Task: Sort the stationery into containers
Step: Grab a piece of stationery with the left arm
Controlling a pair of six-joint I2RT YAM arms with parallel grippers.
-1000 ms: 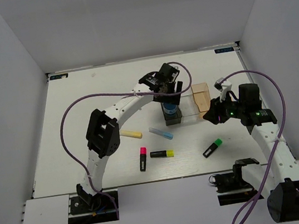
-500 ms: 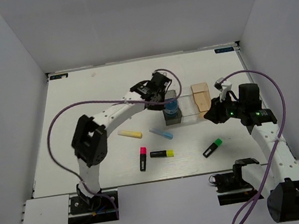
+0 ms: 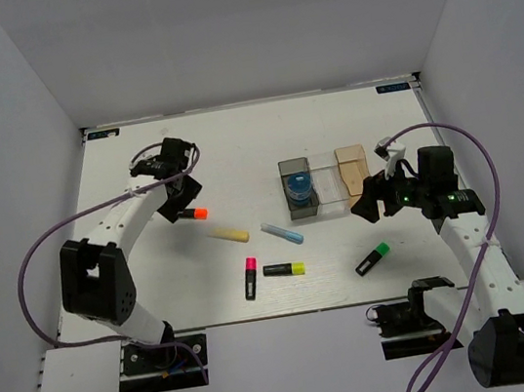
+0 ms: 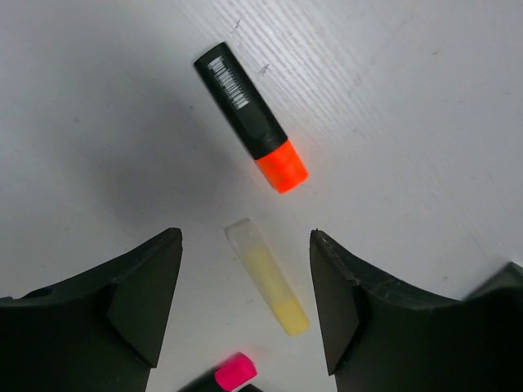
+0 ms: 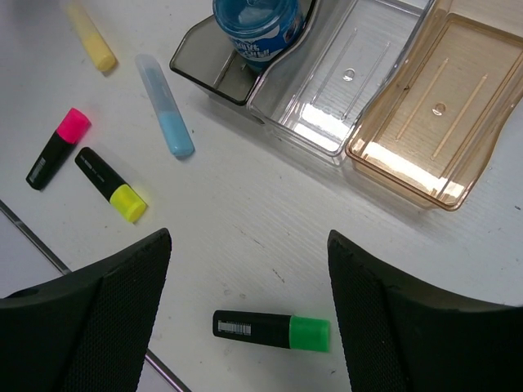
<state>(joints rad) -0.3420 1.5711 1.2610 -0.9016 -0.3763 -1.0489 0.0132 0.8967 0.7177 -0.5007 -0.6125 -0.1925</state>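
roll drop-off looks done: the small blue roll (image 5: pixel 257 24) now sits in the dark grey bin (image 5: pixel 200 61), perhaps leaning on its wall, though the angle makes that hard to call. my left gripper (image 4: pixel 245 238) has swung away from that bin to the left part of the table (image 3: pixel 234 141) and hangs spread and empty above the orange-capped highlighter (image 4: pixel 249 126) and the pale yellow stick (image 4: pixel 265 286). my right gripper (image 5: pixel 249 238) hasn't moved, spread and holding nothing near the bins. i judge one item sorted, with the highlighters and sticks remaining and the orange one likely next.
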